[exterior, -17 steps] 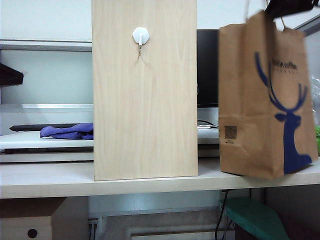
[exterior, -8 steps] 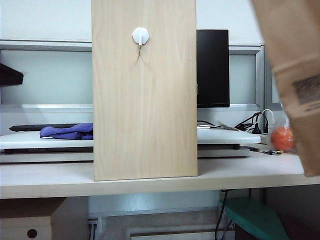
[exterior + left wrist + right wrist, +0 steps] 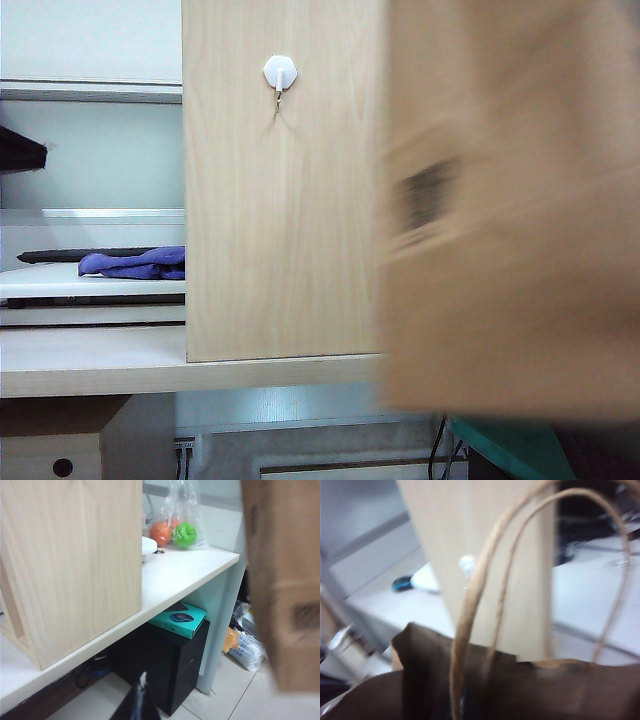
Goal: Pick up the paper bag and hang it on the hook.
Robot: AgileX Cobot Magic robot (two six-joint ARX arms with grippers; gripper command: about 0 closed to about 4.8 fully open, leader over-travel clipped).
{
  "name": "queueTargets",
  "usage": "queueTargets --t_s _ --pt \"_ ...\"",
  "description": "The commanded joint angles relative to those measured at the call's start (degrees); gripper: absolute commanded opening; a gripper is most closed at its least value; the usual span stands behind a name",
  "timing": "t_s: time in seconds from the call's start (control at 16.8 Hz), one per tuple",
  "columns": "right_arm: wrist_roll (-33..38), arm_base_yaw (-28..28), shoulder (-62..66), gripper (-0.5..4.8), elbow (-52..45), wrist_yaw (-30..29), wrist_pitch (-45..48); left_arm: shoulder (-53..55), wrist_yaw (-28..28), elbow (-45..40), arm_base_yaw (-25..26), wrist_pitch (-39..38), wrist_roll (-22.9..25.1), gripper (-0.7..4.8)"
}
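Observation:
The brown paper bag (image 3: 510,250) hangs blurred and close to the exterior camera, filling the right half of that view with its QR code toward me. In the left wrist view the paper bag (image 3: 285,580) hangs off the table's edge. Its twine handles (image 3: 470,605) run down to my right gripper (image 3: 464,702), which is shut on them above the bag's open mouth (image 3: 520,690). The white hook (image 3: 281,73) sits high on the upright wooden board (image 3: 280,250); beyond the handles the hook (image 3: 467,564) shows again. My left gripper (image 3: 142,692) is shut and empty, raised above the table's height at the left.
A clear bag of orange and green fruit (image 3: 177,530) lies on the table's far end. A purple cloth (image 3: 135,263) rests on a white shelf behind the board. A teal box (image 3: 180,620) sits on a black cabinet (image 3: 165,665) under the table.
The bag has left the table's right end, risen and swung left toward the exterior camera, now hiding the monitor and the board's right edge. The left arm has not moved.

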Motion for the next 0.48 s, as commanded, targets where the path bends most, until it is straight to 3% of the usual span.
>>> queueTargets --t_s 0.06,0.12,0.24,0.48 --pt "1.1 14.3 8.4 -0.06 -0.5 10.8 6.3 0.0 0.2 0.1 0.1 0.7 0.2 -0.06" --pt "1.0 20.5 12.5 -0.06 -0.5 17.8 10.0 0.0 0.2 0.1 0.1 0.7 0.2 -0.06" --pt "0.7 26.7 19.8 -0.06 -0.3 25.4 16.7 0.0 0.2 0.1 0.1 0.7 0.2 -0.05" --pt "1.4 26.8 32.8 -0.06 -0.2 25.6 25.8 0.0 0.2 0.1 0.1 0.7 0.2 -0.06"
